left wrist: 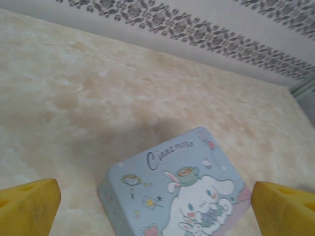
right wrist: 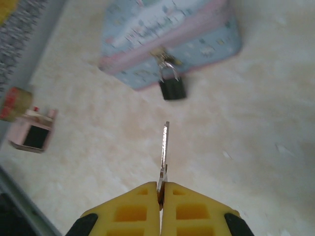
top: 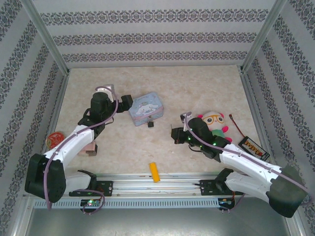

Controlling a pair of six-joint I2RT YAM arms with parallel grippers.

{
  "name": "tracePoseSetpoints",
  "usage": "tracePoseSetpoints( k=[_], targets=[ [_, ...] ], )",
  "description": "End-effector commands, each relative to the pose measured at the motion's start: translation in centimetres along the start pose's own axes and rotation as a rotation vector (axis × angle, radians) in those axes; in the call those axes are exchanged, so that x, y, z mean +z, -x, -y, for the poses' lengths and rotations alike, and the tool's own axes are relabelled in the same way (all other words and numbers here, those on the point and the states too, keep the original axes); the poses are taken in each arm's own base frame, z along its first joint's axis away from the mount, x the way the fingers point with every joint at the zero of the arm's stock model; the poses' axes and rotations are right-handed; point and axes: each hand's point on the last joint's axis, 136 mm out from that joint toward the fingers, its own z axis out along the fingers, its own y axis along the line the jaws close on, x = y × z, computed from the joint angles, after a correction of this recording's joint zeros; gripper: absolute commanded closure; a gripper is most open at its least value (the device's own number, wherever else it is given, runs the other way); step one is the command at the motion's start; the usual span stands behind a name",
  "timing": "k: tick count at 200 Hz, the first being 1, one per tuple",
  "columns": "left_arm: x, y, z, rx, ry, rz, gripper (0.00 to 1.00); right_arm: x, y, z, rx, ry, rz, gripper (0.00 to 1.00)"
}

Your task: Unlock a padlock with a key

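Approach step. The right gripper [right wrist: 161, 189] is clenched on the head of the key [right wrist: 165, 147], blade aimed at the padlock [right wrist: 172, 87], which hangs from the tin [right wrist: 172, 29] front latch. The key is near the tin, short of the padlock. Next: line the blade up with the keyhole, probably underneath; too blurry to tell. The left gripper [top: 125, 102] is spread wide and empty, just beside the tin.
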Motion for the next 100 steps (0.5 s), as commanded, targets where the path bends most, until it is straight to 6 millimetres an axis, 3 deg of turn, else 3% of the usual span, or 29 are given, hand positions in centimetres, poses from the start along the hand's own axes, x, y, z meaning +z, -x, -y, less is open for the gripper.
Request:
tracePoseSetpoints(
  k=[1, 43, 100],
  targets=[
    [-1.1, 0.7, 2.3, -0.019, -0.135, 0.003, 0.01, -1.0, 2.5, -4.0, -0.088, 0.235, 0.083, 1.0],
    [-2.0, 1.5, 5.5, -0.036, -0.299, -0.008, 0.01, -1.3, 3.7, -6.8, -0.144, 0.397, 0.107, 1.0],
    [-4.0, 1.0, 11.8, -0.046, -0.673, -0.129, 0.01, -0.6, 5.4, -9.2, -0.125, 0.568, 0.106, 1.0]
  ],
)
